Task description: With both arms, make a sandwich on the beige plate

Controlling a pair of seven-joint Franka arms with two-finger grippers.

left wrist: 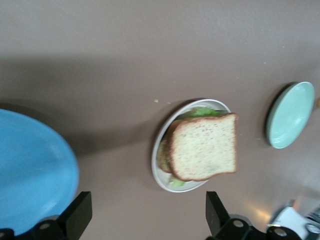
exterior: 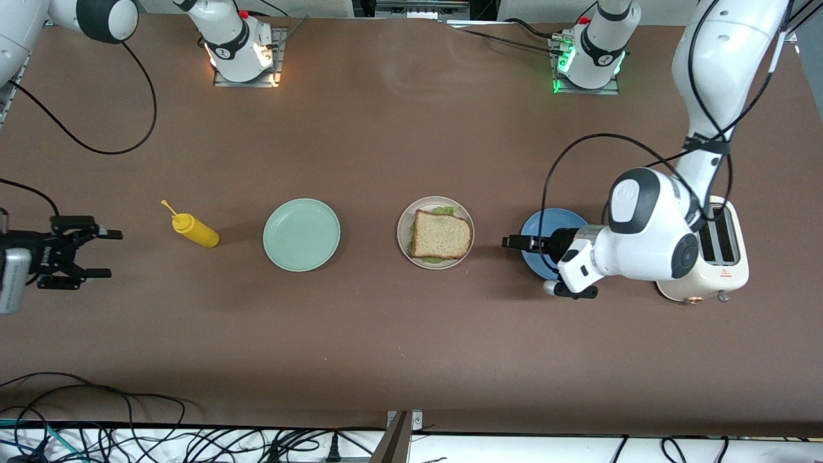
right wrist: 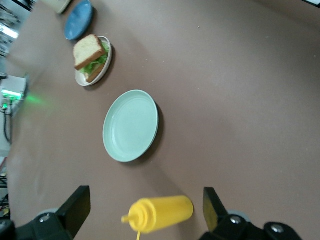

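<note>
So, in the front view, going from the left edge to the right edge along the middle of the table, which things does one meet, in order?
Right gripper → yellow bottle → green plate → sandwich on beige plate → left gripper → blue plate → toaster.

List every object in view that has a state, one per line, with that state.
Sandwich of two tan bread slices and green lettuce: assembled, on the beige plate.
Round beige plate: holds the sandwich.
Round mint-green plate: bare.
Round blue plate: partly hidden under the left gripper.
Yellow squeeze bottle: lying on its side.
Cream toaster: no bread seen in the slots.
Left gripper: open, over the blue plate.
Right gripper: open, moving.
</note>
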